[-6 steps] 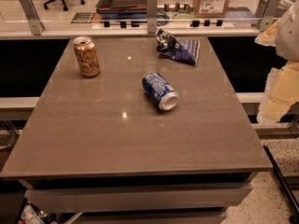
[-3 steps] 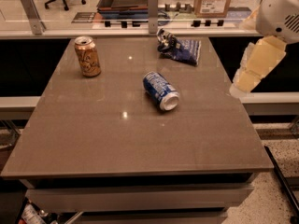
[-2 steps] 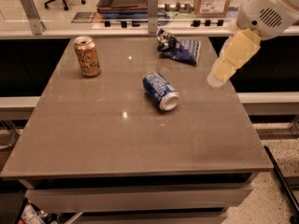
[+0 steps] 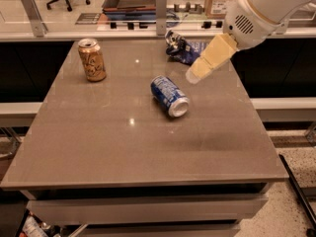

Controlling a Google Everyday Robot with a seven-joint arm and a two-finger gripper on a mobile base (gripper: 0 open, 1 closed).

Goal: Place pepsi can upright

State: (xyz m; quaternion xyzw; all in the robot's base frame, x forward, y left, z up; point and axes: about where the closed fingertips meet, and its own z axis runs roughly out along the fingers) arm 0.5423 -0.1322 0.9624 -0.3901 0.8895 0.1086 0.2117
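Far to the left of the claw (image 4: pixel 196 73), near the back left corner of the surface (image 4: pixel 148 152), a gold-tan can (image 4: pixel 92 59) stands upright; its label cannot be read. Just below and left of the claw's tip, the pepsi can (image 4: pixel 169 96) lies on its side, silver end turned toward the near right, its white markings not legible. Just behind the claw, toward the surface's far edge, sits a dark blue snack bag (image 4: pixel 179 47), partly hidden by it. The claw hangs above the surface without touching the can; whether it is wide or narrow cannot be told. Nearer than the claw, the surface runs bare to its front and right edges.
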